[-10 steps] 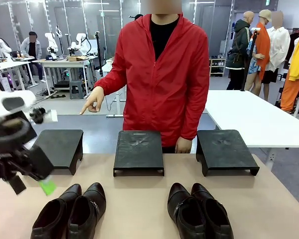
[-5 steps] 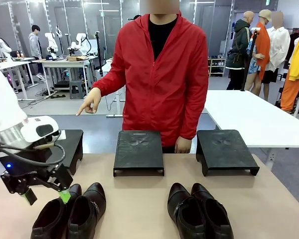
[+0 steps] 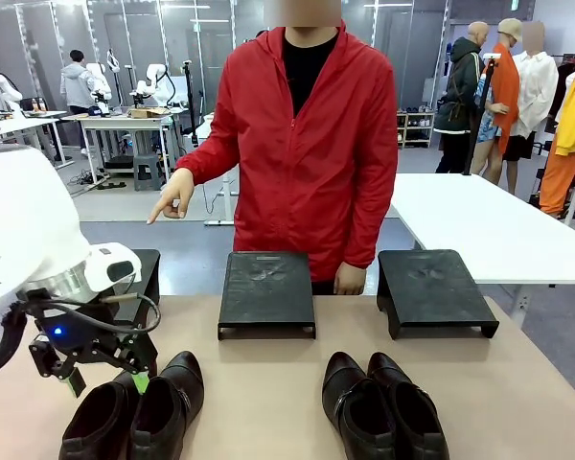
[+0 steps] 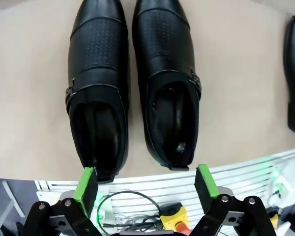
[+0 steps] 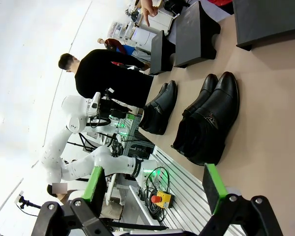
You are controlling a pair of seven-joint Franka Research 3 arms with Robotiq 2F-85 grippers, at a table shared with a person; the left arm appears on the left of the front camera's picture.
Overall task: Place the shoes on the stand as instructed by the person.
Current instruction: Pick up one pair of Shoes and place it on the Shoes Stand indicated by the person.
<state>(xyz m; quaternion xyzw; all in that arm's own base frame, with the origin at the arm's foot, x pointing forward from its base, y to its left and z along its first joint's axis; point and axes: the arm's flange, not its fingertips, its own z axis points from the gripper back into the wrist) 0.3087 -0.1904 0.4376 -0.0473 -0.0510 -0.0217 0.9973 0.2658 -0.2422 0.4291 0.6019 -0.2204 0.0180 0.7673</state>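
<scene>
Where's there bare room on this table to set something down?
Bare tabletop lies between the left pair and right pair, in front of the middle stand; also right of the right pair. Middle and right stand tops are bare. Crowded: the left gripper over the left pair.

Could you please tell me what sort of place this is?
Probably a robotics lab or workshop hall rather than a shop: a plain white work table stands behind, a yellow emergency-stop box sits at the rig, and three black stands are laid out as a test setup.
</scene>
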